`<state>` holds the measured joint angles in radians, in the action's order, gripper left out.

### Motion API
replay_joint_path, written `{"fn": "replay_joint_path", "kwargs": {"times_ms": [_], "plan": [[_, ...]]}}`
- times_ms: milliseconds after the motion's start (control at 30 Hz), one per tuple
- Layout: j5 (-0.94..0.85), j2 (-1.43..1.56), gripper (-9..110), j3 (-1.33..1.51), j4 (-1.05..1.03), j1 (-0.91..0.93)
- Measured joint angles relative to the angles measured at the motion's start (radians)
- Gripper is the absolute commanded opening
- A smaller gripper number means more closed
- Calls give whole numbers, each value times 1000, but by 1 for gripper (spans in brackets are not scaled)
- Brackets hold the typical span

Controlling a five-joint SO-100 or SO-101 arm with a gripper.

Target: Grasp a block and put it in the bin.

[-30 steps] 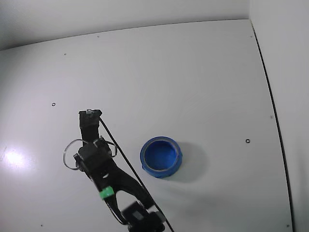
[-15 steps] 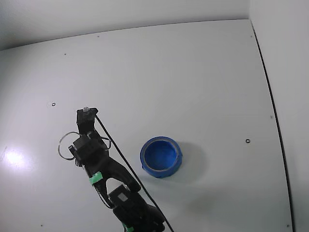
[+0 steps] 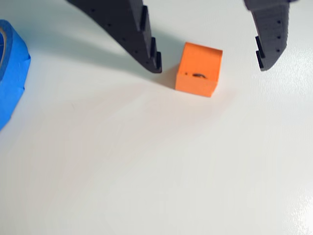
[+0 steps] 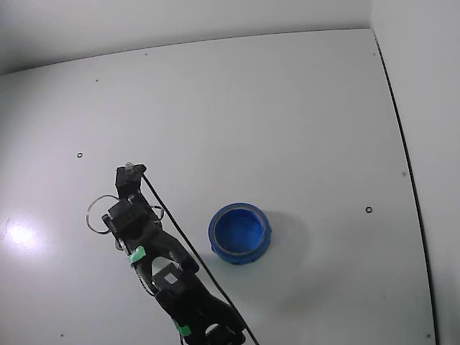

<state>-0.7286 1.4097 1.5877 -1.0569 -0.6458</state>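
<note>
Wrist view shows the tool (image 3: 210, 62) wide open w/ nothing in it: one dark finger tip sits just left of the block (image 3: 198, 69), the other is off to the right w/ a clear gap, so the cube lies between the jaws but nearer the left one. Block looks orange here, a small plain cube w/ a little dark mark on its front face, resting flat on the white surface (image 3: 156, 166), slightly turned relative to the fingers. Edge of the blue bin (image 3: 11, 73) pokes in at the far left of the wrist view, well apart from the cube. Fixed view has the arm low at lower left, tool (image 4: 129, 171) pointing up-frame, and the round blue bin (image 4: 240, 233) to its right on the surface (image 4: 287, 108); block itself isn't visible there, hidden by the tool or too small to tell. Handling, as a guess: cube is prob. light, rigid, smooth-faced, not fragile; could skid or twist on the slick surface if one finger hits first. Best hold is across two opposite side faces, about mid-height, fingers square to the faces, not on the corners. Grasp not yet made; centring the jaws before closing seems wise.
</note>
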Motion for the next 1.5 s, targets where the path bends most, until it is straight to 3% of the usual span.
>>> {"fn": "replay_joint_path", "kwargs": {"times_ms": [1067,1167,1300,1500], "plan": [[0,-11,28,55,83,0],[0,-11,21,55,84,0],[0,-11,-1,55,84,0],[0,-11,2,55,84,0]]}}
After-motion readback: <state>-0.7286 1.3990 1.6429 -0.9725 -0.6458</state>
